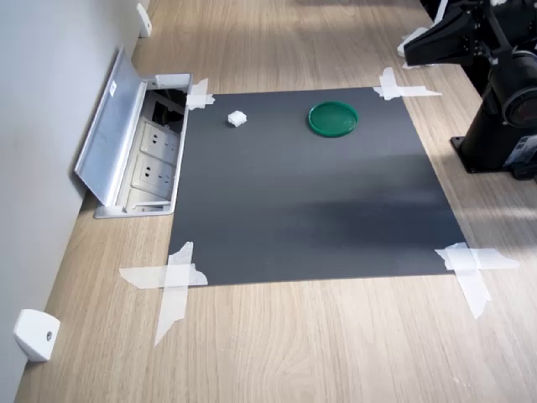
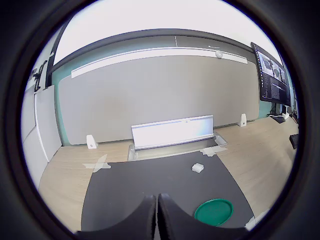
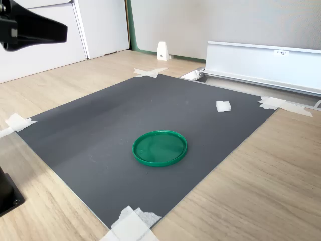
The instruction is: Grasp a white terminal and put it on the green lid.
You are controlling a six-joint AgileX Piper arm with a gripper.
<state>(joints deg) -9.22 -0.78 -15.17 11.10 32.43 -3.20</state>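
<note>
**Terminal and lid apart on the taped mat**

On a light wood-grain tabletop point(image 1: 319, 344) lies a dark grey mat point(image 1: 310, 201), held at its corners by crossed white tape strips point(image 1: 172, 281). A grey partition wall point(image 2: 150, 95) runs along the tabletop's far edge in the wrist view, with a teal wall band and white cabinet doors beside it.

The white terminal point(image 1: 237, 118) sits on the mat near the corner closest to an open, silver-lidded socket box point(image 1: 134, 155) sunk into the tabletop. The green lid point(image 1: 333, 118) lies flat on the same mat, well apart from the terminal and nearer the mat's edge on the first exterior view's right; nothing rests on it.

Only the first exterior view looks down into the box and shows its white power outlets, but all three views show a white wedge bracket point(image 1: 35, 334) by the wall. Only the wrist view shows a lit monitor point(image 2: 272, 75) off to one side; its text is too small to read. A small label on the box's lid shows in both exterior views but cannot be read.

The gripper point(image 2: 156, 220) hangs above the mat's edge, away from both things, its black fingers point(image 2: 142, 220) pressed together with nothing between them.
</note>
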